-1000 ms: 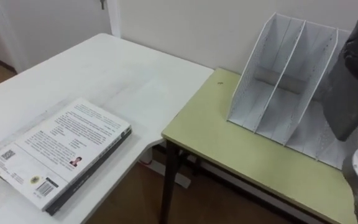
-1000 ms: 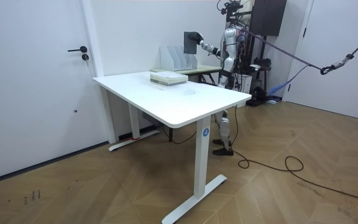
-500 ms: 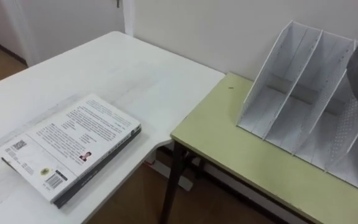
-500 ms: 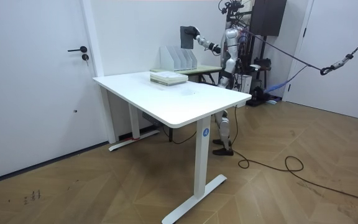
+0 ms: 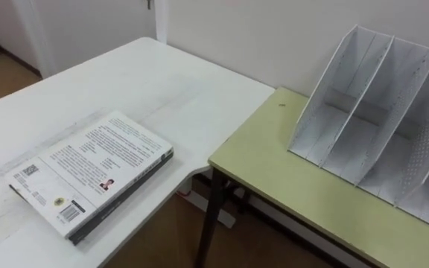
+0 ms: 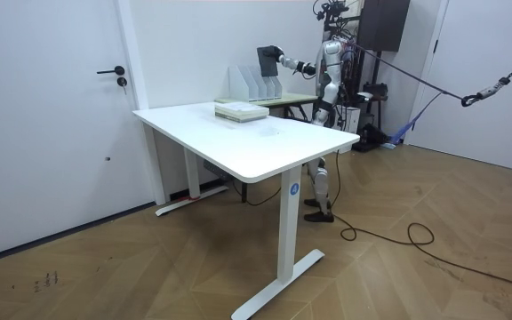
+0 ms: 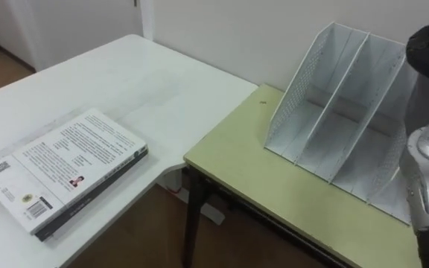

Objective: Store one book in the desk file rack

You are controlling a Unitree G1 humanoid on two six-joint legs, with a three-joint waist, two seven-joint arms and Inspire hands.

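Green desk, rack; hand grips book.

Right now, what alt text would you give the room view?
The robot stands at a green desk, its right robot hand holding a dark book upright over the white file rack. A stack of books lies on the large white table in front.

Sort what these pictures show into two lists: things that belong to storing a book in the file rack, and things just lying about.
Belong to the job:
dark book, held up near the rack
right hand, gripping it
file rack
green desk, carrying the rack

Just lying about:
stack of books
white table under the stack
door
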